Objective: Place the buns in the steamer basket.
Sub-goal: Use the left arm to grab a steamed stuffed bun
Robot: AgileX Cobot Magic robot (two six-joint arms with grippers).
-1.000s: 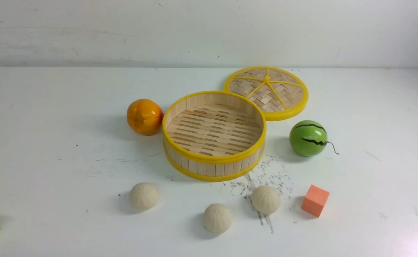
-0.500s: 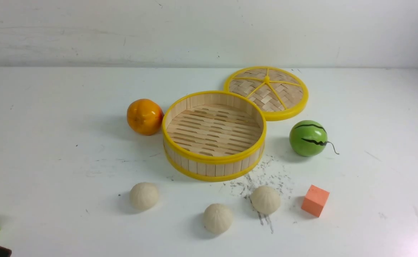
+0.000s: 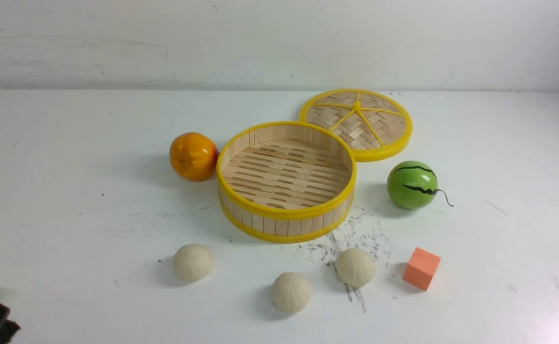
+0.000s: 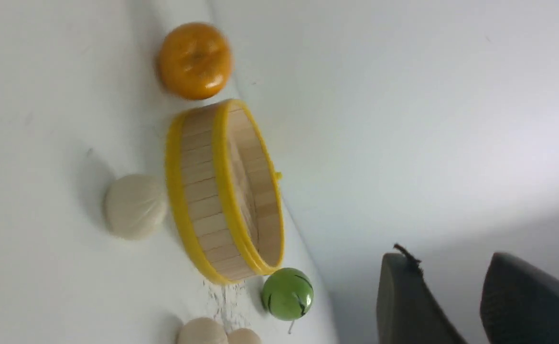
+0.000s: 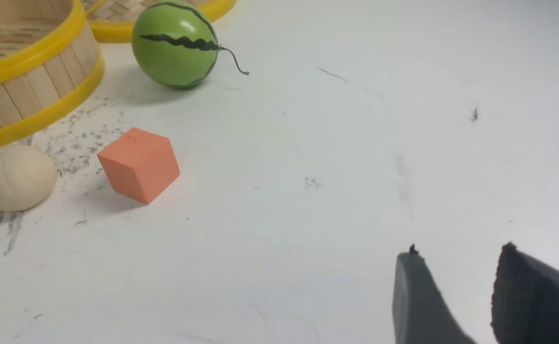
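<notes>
Basket (image 3: 286, 215) sits upright, its open side facing up.

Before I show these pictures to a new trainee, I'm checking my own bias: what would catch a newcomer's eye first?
Probably the yellow-rimmed steamer basket, open and empty at the middle of the table. Next, the bright orange fruit at its left and the green striped melon ball at its right.
</notes>
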